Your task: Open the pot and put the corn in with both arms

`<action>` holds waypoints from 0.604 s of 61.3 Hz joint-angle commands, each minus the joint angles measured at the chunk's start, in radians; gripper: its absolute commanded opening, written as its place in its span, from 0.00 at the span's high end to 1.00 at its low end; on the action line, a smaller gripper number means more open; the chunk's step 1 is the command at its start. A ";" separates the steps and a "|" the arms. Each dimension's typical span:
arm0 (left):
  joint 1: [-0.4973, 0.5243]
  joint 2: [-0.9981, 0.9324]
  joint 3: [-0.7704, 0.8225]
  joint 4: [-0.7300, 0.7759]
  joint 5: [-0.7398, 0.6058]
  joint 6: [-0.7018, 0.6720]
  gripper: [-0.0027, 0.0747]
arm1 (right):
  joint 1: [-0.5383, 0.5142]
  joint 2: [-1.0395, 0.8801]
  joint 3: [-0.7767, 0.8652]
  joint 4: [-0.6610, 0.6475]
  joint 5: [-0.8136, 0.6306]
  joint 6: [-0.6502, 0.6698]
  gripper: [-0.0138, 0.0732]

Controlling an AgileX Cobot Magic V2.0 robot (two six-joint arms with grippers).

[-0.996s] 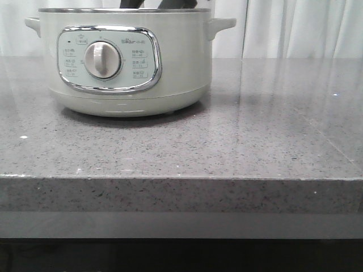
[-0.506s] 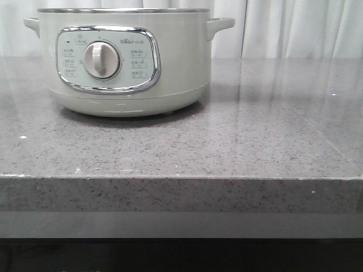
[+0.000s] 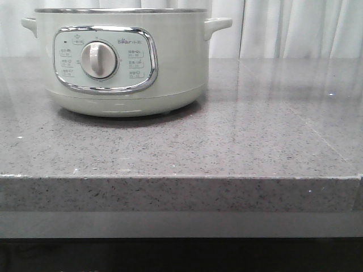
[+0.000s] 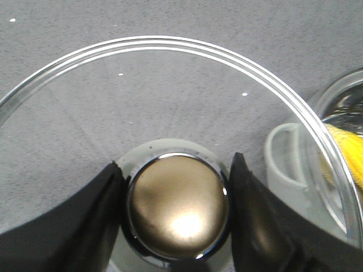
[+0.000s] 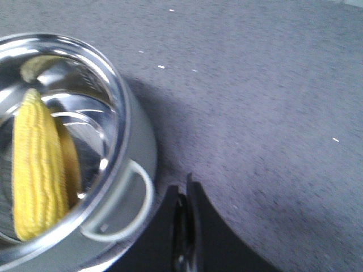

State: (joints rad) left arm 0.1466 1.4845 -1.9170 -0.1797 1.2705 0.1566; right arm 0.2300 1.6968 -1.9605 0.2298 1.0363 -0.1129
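The pale green-grey pot (image 3: 119, 62) stands at the back left of the counter, its lid off. No gripper shows in the front view. In the left wrist view my left gripper (image 4: 177, 170) is shut on the lid's round metal knob (image 4: 178, 207) and holds the glass lid (image 4: 170, 42) over the counter beside the pot's handle (image 4: 281, 164). The yellow corn (image 5: 34, 164) lies inside the pot's steel bowl (image 5: 122, 130); it also shows in the left wrist view (image 4: 346, 144). My right gripper (image 5: 182, 184) is shut and empty, just outside the pot's side handle (image 5: 139, 198).
The grey speckled counter (image 3: 238, 136) stretches to the right of the pot, with its front edge (image 3: 181, 178) near the camera. A white curtain (image 3: 295, 28) hangs behind.
The dark gripper parts seen above the pot's rim about two seconds ago have left the front view. The pot sits slightly further left in the picture.
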 commanded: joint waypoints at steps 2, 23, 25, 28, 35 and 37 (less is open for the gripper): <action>-0.003 -0.048 -0.033 -0.094 -0.123 0.029 0.67 | -0.006 -0.169 0.174 -0.030 -0.172 0.000 0.98; -0.205 0.014 -0.050 -0.103 -0.183 0.051 0.67 | -0.007 -0.577 0.803 -0.055 -0.574 0.000 0.98; -0.224 0.028 -0.053 -0.103 -0.188 0.051 0.67 | -0.007 -0.607 0.841 -0.055 -0.598 0.000 0.98; -0.253 0.049 -0.062 -0.103 -0.195 0.048 0.67 | -0.007 -0.646 0.891 -0.055 -0.630 0.000 0.98; -0.302 0.105 -0.103 -0.103 -0.205 0.042 0.67 | -0.007 -0.726 0.977 -0.055 -0.639 0.000 0.98; -0.315 0.120 -0.118 -0.103 -0.203 0.034 0.67 | -0.007 -0.740 0.990 -0.055 -0.634 0.000 0.98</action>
State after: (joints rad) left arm -0.1345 1.6125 -1.9635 -0.2522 1.1918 0.2050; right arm 0.2279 1.0168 -0.9850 0.1785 0.4938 -0.1112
